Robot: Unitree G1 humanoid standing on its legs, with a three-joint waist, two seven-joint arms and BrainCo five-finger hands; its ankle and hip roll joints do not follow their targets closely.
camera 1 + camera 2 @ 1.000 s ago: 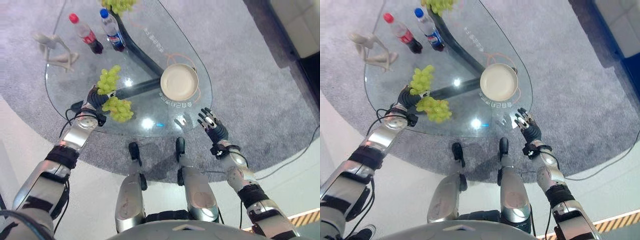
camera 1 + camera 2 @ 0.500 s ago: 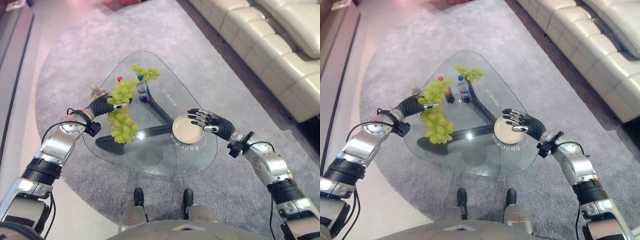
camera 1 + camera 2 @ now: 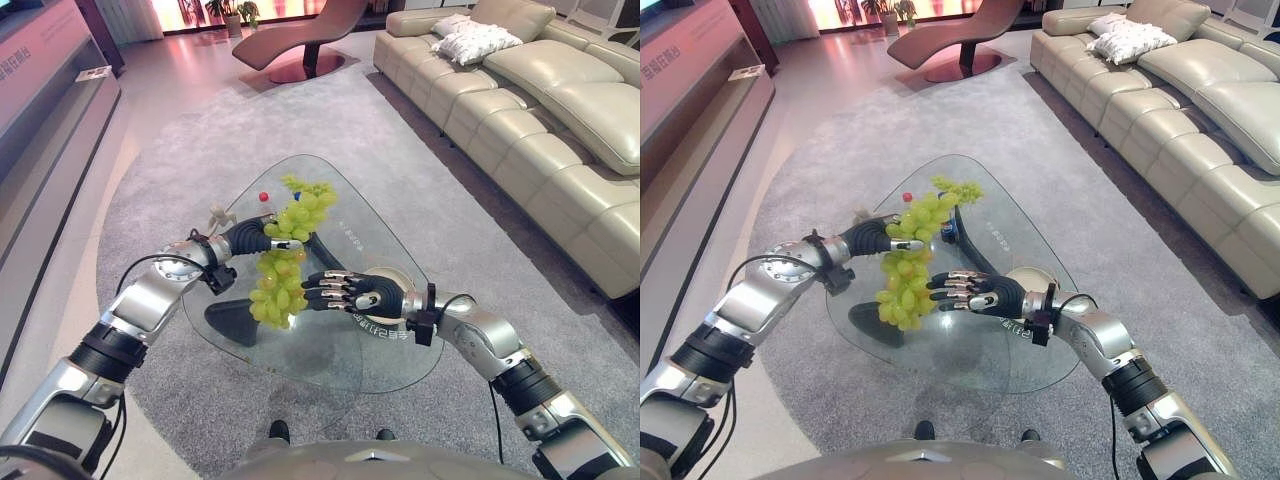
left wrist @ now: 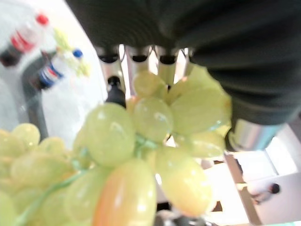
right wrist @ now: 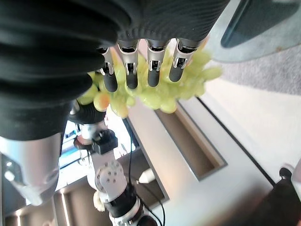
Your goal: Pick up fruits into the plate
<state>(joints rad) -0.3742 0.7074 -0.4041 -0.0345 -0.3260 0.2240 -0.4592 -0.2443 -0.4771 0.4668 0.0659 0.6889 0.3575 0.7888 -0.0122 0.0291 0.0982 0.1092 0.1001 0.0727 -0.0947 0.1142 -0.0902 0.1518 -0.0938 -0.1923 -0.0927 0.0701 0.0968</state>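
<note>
My left hand [image 3: 248,237] is shut around the middle of a long bunch of green grapes [image 3: 278,275], which hangs above the glass table [image 3: 330,350]. In the left wrist view the grapes [image 4: 141,141] sit right against the curled fingers [image 4: 134,59]. My right hand [image 3: 345,296] is open, with straight fingers [image 5: 138,66] reaching the hanging bunch [image 5: 155,94] from the side. The cream plate [image 3: 1028,275] lies on the table behind the right hand, partly hidden by it. A second green bunch [image 3: 958,188] lies at the table's far end.
Two bottles, one red-capped [image 4: 23,37] and one blue-capped [image 4: 52,70], and a pale figurine [image 3: 220,215] stand on the far part of the table. A cream sofa [image 3: 560,120] runs along the right. A brown lounge chair [image 3: 300,40] stands far back on the grey carpet.
The camera has tipped up, so the whole picture shifted. My left hand has carried the grapes toward the middle. My right hand has left the plate and come up against the bunch.
</note>
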